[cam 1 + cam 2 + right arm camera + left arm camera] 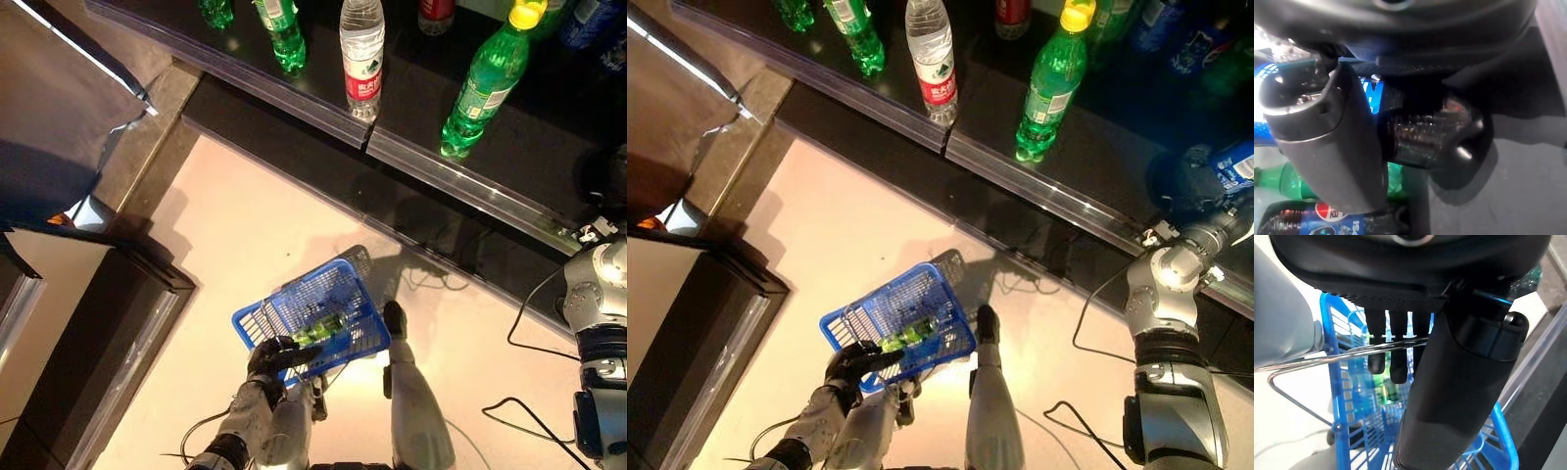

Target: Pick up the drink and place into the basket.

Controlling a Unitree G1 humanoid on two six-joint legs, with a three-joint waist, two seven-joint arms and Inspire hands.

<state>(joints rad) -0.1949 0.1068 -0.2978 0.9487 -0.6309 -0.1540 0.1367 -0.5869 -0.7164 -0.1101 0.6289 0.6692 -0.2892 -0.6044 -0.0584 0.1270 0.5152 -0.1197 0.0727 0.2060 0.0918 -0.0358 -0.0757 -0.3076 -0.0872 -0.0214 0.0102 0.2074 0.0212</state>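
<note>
— How many baskets am I seeing?
— One blue basket (257, 315), low centre, with one green bottle (318, 329) in it.
— And on the shelf (294, 103) along the top?
— I count at least four green soda bottles (216, 10) (284, 34) (487, 88), one with a yellow cap. One clear water bottle (362, 54). One red-labelled bottle (436, 12), cut by the top edge.
— Blue ones?
— One blue-labelled bottle (1239, 162) at the right edge; the dark bottles (1161, 24) upper right I can't count.
</note>
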